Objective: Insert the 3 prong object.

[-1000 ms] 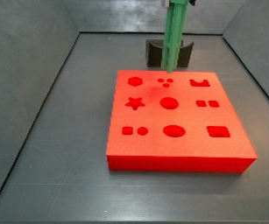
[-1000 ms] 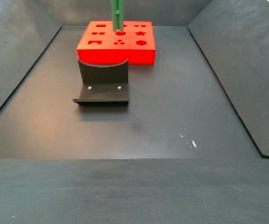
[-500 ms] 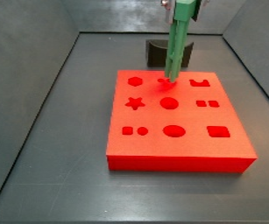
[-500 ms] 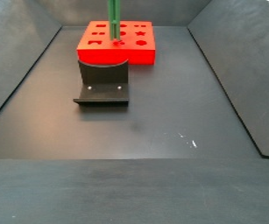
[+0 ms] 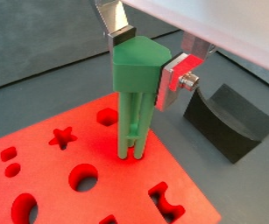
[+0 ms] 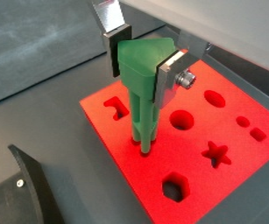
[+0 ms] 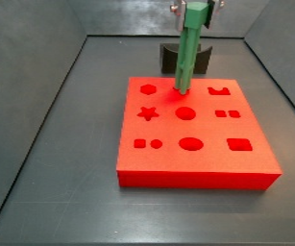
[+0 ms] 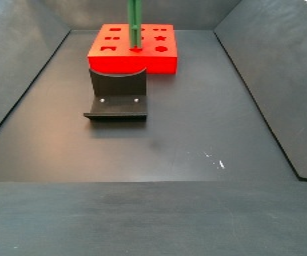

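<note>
Whereas a second earlier the green bar (image 7: 187, 58) hung above the red block (image 7: 195, 173), its tip now stood lower, on the three small holes near the block's far edge. The gripper (image 5: 146, 59) clamped its top; insertion appeared under way.

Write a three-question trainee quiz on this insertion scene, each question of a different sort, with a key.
1. True or false: the gripper holds the 3 prong object upright between its fingers.
2. The bar's lower end meets: A) the red block, B) the floor, C) the dark holder.
3. Fill in: in a side view, the hole nearest the front right corner of the block is ____-shaped.

Key: 1 true; 2 A; 3 square.
</note>
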Motion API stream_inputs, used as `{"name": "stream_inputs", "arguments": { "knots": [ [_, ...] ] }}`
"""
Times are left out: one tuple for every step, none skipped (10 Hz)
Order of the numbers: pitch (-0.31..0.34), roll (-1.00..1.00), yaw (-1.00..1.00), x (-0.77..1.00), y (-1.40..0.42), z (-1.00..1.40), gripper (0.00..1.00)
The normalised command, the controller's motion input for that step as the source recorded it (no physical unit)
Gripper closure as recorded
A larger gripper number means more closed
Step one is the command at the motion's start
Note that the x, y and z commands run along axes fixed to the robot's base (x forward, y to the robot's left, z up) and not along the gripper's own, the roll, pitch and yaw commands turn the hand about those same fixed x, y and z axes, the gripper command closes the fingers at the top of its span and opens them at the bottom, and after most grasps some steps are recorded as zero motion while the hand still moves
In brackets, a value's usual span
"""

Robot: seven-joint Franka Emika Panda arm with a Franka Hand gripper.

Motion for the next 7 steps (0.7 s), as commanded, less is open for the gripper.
{"name": "stream_inputs", "arguments": {
  "knots": [
    [0.000, 0.02, 0.00, 0.00, 0.00, -0.13, 1.00],
    [0.000, 0.06, 0.21, 0.35, 0.02, -0.15, 1.00],
    [0.000, 0.04, 0.23, 0.38, 0.03, -0.15, 1.00],
    [0.000, 0.03, 0.16, 0.20, 0.07, -0.18, 1.00],
    [0.000, 0.03, 0.00, -0.06, 0.03, -0.18, 1.00],
    [0.000, 0.11, 0.00, -0.14, 0.00, -0.11, 1.00],
    [0.000, 0.19, 0.00, -0.08, -0.07, -0.30, 1.00]
  ]
}}
